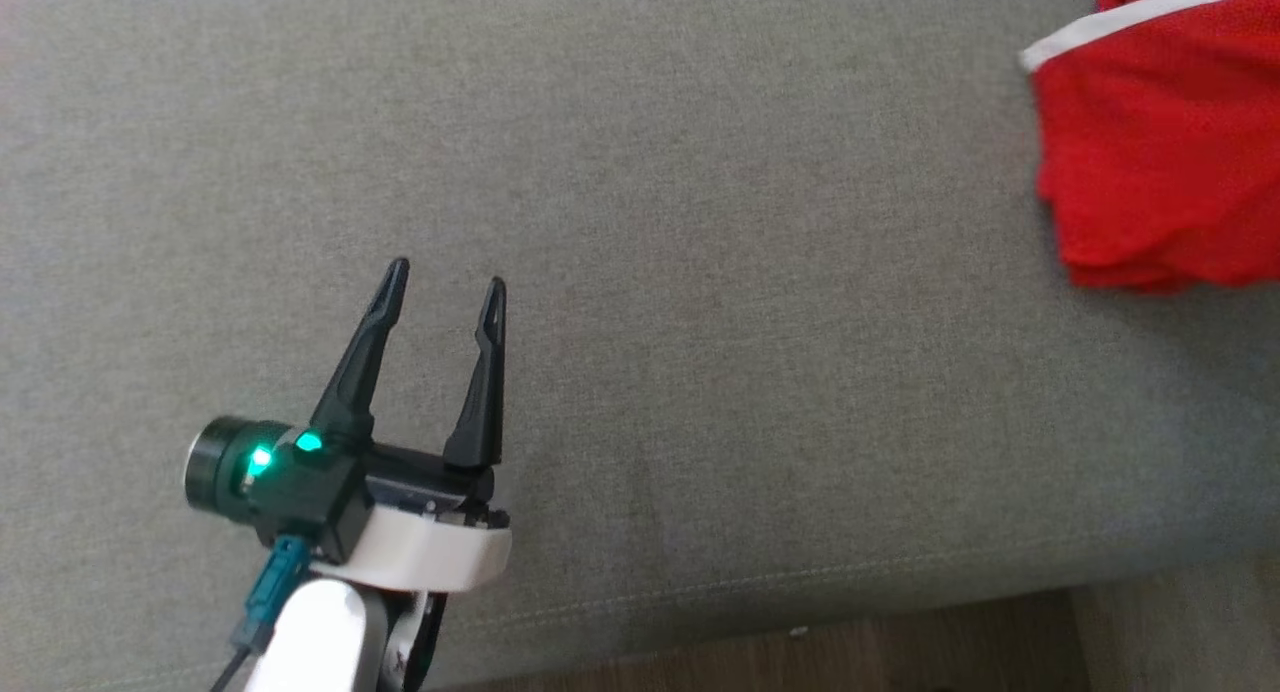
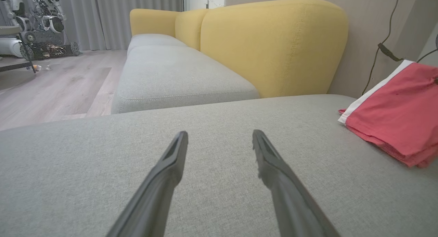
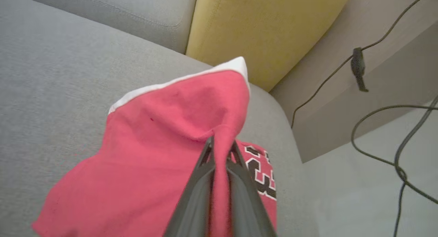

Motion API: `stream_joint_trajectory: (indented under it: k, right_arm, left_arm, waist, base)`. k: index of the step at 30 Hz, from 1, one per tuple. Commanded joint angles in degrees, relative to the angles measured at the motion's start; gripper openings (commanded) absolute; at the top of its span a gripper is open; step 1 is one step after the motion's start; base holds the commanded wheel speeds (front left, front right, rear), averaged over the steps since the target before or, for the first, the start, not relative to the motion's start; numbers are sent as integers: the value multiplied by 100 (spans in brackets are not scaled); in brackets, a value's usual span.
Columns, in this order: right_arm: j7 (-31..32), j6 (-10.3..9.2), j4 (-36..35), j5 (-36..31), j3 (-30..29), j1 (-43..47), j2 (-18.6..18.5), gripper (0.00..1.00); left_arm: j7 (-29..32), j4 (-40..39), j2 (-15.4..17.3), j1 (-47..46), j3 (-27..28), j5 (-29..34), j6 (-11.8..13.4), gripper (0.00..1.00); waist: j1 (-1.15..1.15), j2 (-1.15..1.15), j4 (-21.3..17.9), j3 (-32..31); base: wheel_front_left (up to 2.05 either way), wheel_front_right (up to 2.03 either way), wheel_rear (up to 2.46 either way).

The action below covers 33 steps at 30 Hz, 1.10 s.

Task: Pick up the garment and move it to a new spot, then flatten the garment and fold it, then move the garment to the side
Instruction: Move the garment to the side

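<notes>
Seen from the head, the left gripper (image 1: 447, 274) is hanging agape over a grey fabric sofa cushion (image 1: 750, 222), a folded red white-trimmed jersey garment (image 1: 1160, 152) lying far right. From the right wrist, the right gripper (image 3: 221, 142) is pinching its fold.

A grey fabric sofa cushion (image 1: 700, 272) carries the red garment (image 1: 1160, 152), which lies bunched near its right corner.

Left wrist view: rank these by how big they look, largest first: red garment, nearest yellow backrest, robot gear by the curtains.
1. nearest yellow backrest
2. red garment, cut off at the frame edge
3. robot gear, smallest here, but it stands far off, so true size is unsure
</notes>
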Motion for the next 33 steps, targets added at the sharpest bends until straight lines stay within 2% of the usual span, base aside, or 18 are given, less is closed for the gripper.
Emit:
stream_joint_trajectory:
  k: [1, 6, 7, 8, 9, 15, 19, 22, 26, 30, 33]
  right_arm:
    - [59, 19, -342, -183, -141, 137, -125, 0]
    - [194, 19, -732, -775, -452, 299, 34, 0]
    - [168, 19, -784, -900, -533, 296, 75, 5]
    - [138, 19, -820, -1033, -617, 291, 127, 73]
    - [109, 19, -855, -1176, -693, 285, 179, 100]
    - [-553, 19, -1137, -2252, -1153, 80, 578, 100]
    - [-1221, 19, -1175, -2522, -1114, -9, 1135, 100]
    - [-1798, 19, -1030, -2325, -866, 22, 1641, 100]
    - [-2545, 19, -523, -1624, -276, 197, 2213, 100]
    - [-3312, 19, 79, -901, 334, 383, 2566, 100]
    - [-3522, 19, 312, -681, 569, 479, 2704, 100]
  left_arm:
    - [-29, -206, -2, -156, 184, 48, -51, 100]
    - [-29, -207, 4, -261, 188, 75, -137, 100]
    - [-29, -210, 5, -279, 190, 80, -150, 100]
    - [-29, -212, 6, -297, 193, 84, -162, 100]
    - [-29, -216, 7, -315, 198, 88, -171, 100]
    - [-29, -199, 7, -404, 210, 93, -224, 100]
    - [-29, -146, 6, -403, 207, 92, -239, 100]
    - [-29, -107, 3, -363, 230, 76, -168, 100]
    - [-29, -68, -5, -259, 332, -82, 33, 100]
    - [-29, -101, -11, -67, 477, -399, 296, 100]
    - [-29, -159, -12, 44, 533, -510, 412, 100]
  waist:
    - [0, 0, -30, 85]
    - [0, 0, -48, 238]
    - [0, 0, -49, 266]
    - [0, 0, -47, 290]
    - [0, 0, -48, 318]
    - [0, 0, -23, 382]
    - [0, 0, 23, 261]
    - [0, 0, 106, 85]
    - [0, 0, 276, -268]
    - [0, 0, 438, -690]
    - [0, 0, 501, -896]
  base:
    - [0, 0, 0]
    - [0, 0, 0]
    - [0, 0, 0]
    - [0, 0, 0]
    - [0, 0, 0]
    - [0, 0, 0]
    - [0, 0, 0]
    - [0, 0, 0]
    - [0, 0, 0]
    - [0, 0, 0]
    - [0, 0, 0]
